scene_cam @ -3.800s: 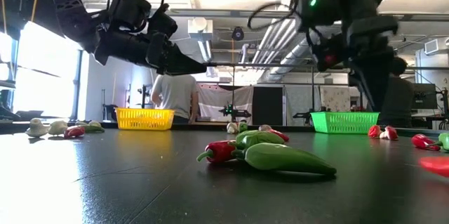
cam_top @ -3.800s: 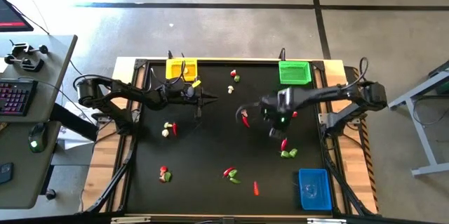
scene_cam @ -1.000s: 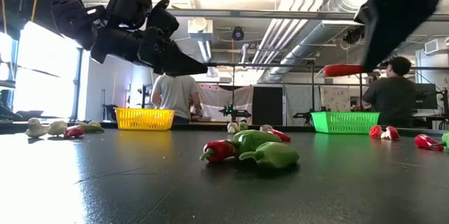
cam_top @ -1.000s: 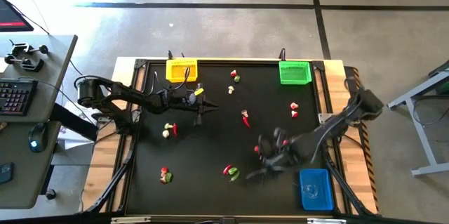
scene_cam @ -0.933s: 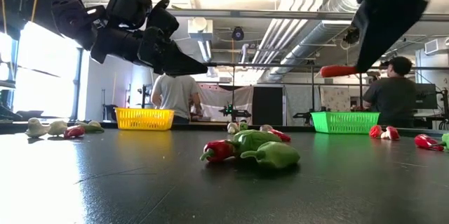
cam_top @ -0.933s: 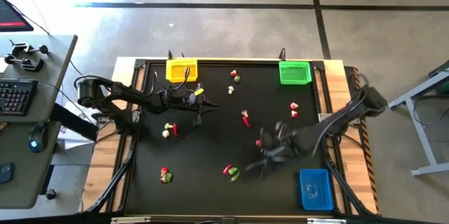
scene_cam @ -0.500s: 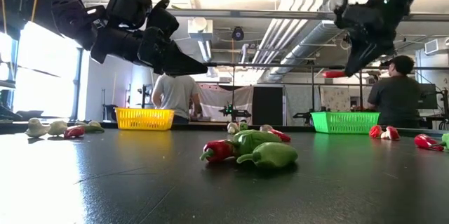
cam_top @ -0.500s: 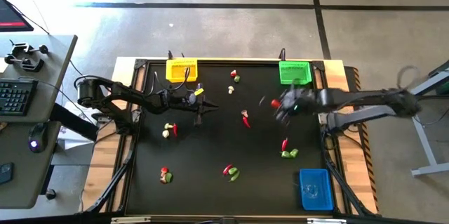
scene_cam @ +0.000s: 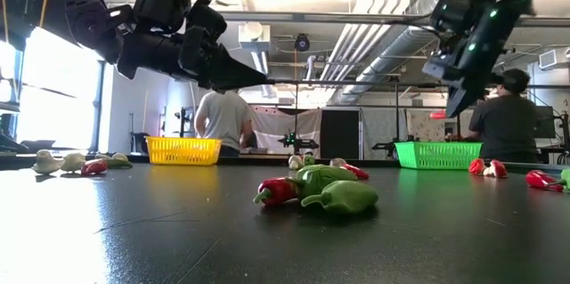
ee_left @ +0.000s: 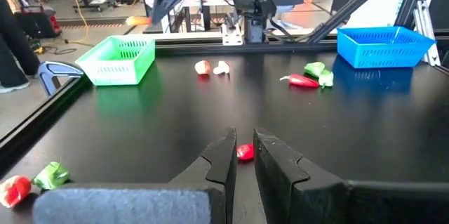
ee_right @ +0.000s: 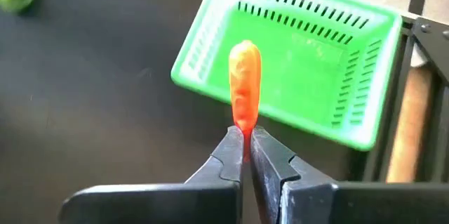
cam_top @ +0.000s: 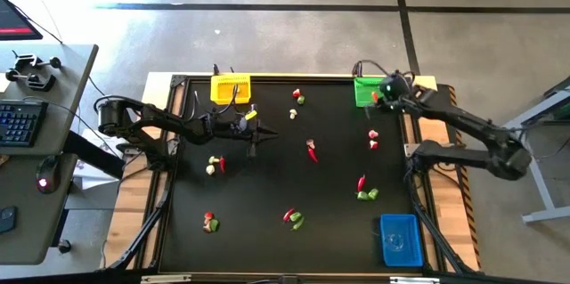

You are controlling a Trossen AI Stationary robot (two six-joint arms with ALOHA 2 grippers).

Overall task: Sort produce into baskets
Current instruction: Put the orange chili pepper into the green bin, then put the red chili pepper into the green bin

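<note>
Red chilli [ee_right: 244,83] hangs pinched in the right end effector [ee_right: 246,144], poised over the green basket [ee_right: 309,62] at the tabletop's [cam_top: 267,186] far corner. Delivery step: next, lower slightly and release. Left end effector [ee_left: 243,155] waits, nearly closed, empty.

A keyboard [cam_top: 20,124] and mouse [cam_top: 46,175] (on a side desk [cam_top: 53,231]), two people [scene_cam: 223,119] behind

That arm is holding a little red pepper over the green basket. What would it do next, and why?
Probably open its fingers and drop it. The right gripper pinches the red chilli by its tip, and the green basket lies right below, empty as far as visible.
</note>
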